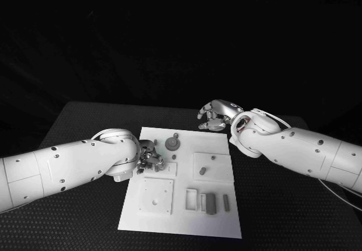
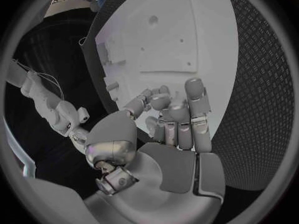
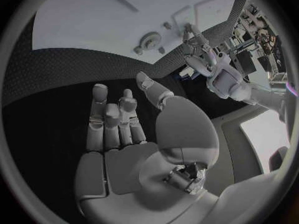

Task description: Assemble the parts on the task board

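The task board [image 1: 181, 180] is being seen in the head view as a long white plate lying flat in the middle of the black table [image 1: 83, 125], its long axis running from the robot's side toward the far edge. A gear-shaped part [image 1: 173, 141] is lying near the board's far end, with a small round part [image 1: 173, 156] just beside it on the near side. A short peg-like part [image 1: 202, 170] is resting in a square raised panel [image 1: 212, 166] on the board's right half. Near the board's near end, a row of slim rectangular recesses [image 1: 207, 201] is being shown, their long axes running along the board; two narrow grey parts [image 1: 225, 203] appear to be sitting in the rightmost ones, aligned the same way. A square plate with small holes [image 1: 156, 195] is lying on the left half.

The left hand [image 1: 149, 159] is being held over the board's left edge, with its fingers [image 2: 187, 122] curled in close together; whether anything is being pinched cannot be told. The right hand [image 1: 215, 115] is being held above the table just beyond the board's far right corner, with its fingers [image 3: 109, 122] apart and nothing in them, as the right wrist view shows.
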`<act>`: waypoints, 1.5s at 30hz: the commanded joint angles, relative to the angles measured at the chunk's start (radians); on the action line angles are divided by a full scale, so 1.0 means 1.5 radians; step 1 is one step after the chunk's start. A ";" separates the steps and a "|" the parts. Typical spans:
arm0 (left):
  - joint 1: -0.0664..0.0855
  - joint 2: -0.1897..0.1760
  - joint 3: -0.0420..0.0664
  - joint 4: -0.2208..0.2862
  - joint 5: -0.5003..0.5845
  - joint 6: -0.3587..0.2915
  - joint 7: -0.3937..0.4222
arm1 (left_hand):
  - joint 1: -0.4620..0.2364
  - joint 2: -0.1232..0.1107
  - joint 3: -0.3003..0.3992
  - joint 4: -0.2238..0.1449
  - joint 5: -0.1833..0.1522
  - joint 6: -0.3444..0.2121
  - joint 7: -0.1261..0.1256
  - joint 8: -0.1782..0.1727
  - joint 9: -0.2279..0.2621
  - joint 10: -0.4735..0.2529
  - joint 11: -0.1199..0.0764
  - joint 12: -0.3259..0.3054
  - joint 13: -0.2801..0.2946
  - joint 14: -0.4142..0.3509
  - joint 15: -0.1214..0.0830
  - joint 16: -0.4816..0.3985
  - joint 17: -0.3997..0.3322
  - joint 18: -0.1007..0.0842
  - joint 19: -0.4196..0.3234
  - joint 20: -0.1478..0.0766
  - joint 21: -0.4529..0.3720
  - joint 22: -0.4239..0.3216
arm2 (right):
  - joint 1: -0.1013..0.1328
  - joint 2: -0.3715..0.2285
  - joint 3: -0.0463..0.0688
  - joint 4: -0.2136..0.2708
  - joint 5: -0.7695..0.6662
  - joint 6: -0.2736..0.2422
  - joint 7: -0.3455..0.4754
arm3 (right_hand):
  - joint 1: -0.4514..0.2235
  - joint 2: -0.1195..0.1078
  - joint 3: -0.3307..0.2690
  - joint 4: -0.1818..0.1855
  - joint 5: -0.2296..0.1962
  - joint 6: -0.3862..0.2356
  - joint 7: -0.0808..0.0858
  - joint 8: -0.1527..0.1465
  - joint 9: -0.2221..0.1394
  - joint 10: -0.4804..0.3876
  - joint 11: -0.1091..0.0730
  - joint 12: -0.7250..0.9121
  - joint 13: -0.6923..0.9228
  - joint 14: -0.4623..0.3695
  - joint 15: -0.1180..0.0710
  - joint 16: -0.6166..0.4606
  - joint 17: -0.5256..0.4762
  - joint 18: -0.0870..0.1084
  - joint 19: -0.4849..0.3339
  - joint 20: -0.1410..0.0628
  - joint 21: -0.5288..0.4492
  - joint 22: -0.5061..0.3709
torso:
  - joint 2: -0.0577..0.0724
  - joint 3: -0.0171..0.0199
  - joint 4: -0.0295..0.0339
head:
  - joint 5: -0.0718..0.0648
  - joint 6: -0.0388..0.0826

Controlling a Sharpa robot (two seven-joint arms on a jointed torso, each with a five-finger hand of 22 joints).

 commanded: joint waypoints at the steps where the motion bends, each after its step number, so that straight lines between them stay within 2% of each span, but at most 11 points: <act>1: 0.000 0.003 0.000 0.001 0.005 0.012 0.000 | 0.000 -0.009 -0.005 0.002 -0.004 0.091 -0.010 -0.003 -0.001 -0.010 -0.003 0.004 -0.001 -0.001 -0.003 0.004 -0.002 0.004 -0.003 0.000 -0.005 0.001 | 0.000 0.000 0.000 0.000 -0.002 0.008 0.004 | 0.007 0.001 -0.002 -0.001 0.000 -0.001 0.005 0.003 0.000 -0.004 -0.002 -0.002 -0.001 0.000 -0.006 -0.003 -0.001 0.009 -0.005 0.001 -0.004 0.010 | 0.000 -0.0002 0.0000 | -0.001 0.000; 8: 0.000 0.003 0.000 0.001 0.005 0.008 0.001 | -0.003 -0.020 -0.012 0.011 -0.011 0.092 -0.010 -0.007 0.001 -0.011 -0.003 0.004 -0.004 -0.002 -0.004 0.006 -0.007 0.004 -0.003 0.000 -0.008 0.001 | 0.000 0.000 0.000 0.000 -0.002 0.008 0.004 | 0.007 0.001 -0.002 -0.001 0.000 -0.001 0.005 0.003 0.000 -0.004 -0.002 -0.003 -0.001 0.000 -0.006 -0.003 -0.001 0.009 -0.005 0.001 -0.004 0.010 | 0.000 -0.0004 0.0004 | -0.001 0.000; 19: -0.001 0.003 0.000 0.000 0.005 0.002 0.003 | -0.005 -0.034 -0.018 0.028 -0.041 0.095 -0.011 -0.014 0.004 -0.011 -0.004 0.006 -0.008 -0.003 -0.005 0.012 -0.017 0.005 -0.001 0.000 -0.012 0.002 | 0.000 0.000 0.000 -0.001 -0.002 0.008 0.004 | 0.008 0.001 -0.003 -0.001 0.000 -0.001 0.005 0.002 0.000 -0.004 -0.002 -0.003 -0.001 -0.001 -0.006 -0.003 -0.001 0.009 -0.005 0.001 -0.004 0.010 | 0.000 -0.0008 0.0001 | -0.002 0.000; 23: -0.001 0.003 0.000 0.000 0.005 -0.002 0.005 | -0.009 -0.047 -0.023 0.035 -0.053 0.096 -0.011 -0.016 0.006 -0.011 -0.004 0.007 -0.009 -0.004 -0.005 0.015 -0.021 0.005 0.000 0.000 -0.014 0.003 | 0.000 0.000 0.000 -0.001 -0.002 0.008 0.005 | 0.008 0.001 -0.003 -0.001 0.000 -0.002 0.005 0.002 0.000 -0.004 -0.002 -0.003 -0.001 -0.001 -0.006 -0.003 -0.001 0.009 -0.005 0.001 -0.004 0.011 | 0.000 -0.0006 0.0002 | -0.002 0.000; 29: -0.001 0.002 0.000 0.000 0.005 -0.006 0.006 | -0.018 -0.065 -0.029 0.047 -0.055 0.097 -0.011 -0.017 0.009 -0.012 -0.004 0.008 -0.010 -0.005 -0.005 0.017 -0.024 0.005 0.001 -0.001 -0.015 0.004 | 0.000 0.000 0.000 -0.001 -0.002 0.008 0.005 | 0.008 0.001 -0.003 -0.001 0.000 -0.002 0.005 0.002 0.000 -0.004 -0.002 -0.003 -0.001 -0.001 -0.006 -0.004 -0.001 0.009 -0.005 0.001 -0.005 0.011 | 0.000 -0.0005 0.0004 | -0.003 0.000; 45: -0.002 0.002 0.000 0.000 0.005 -0.025 0.011 | -0.024 -0.076 -0.032 0.057 -0.055 0.097 -0.012 -0.019 0.013 -0.012 -0.005 0.010 -0.011 -0.006 -0.006 0.021 -0.026 0.006 0.002 -0.001 -0.017 0.005 | -0.002 0.002 0.000 -0.003 -0.002 0.009 0.005 | 0.008 0.001 -0.003 -0.001 0.000 -0.002 0.005 0.002 0.000 -0.004 -0.002 -0.003 -0.001 -0.001 -0.005 -0.004 -0.001 0.009 -0.006 0.002 -0.005 0.011 | 0.000 -0.0004 0.0002 | -0.003 0.001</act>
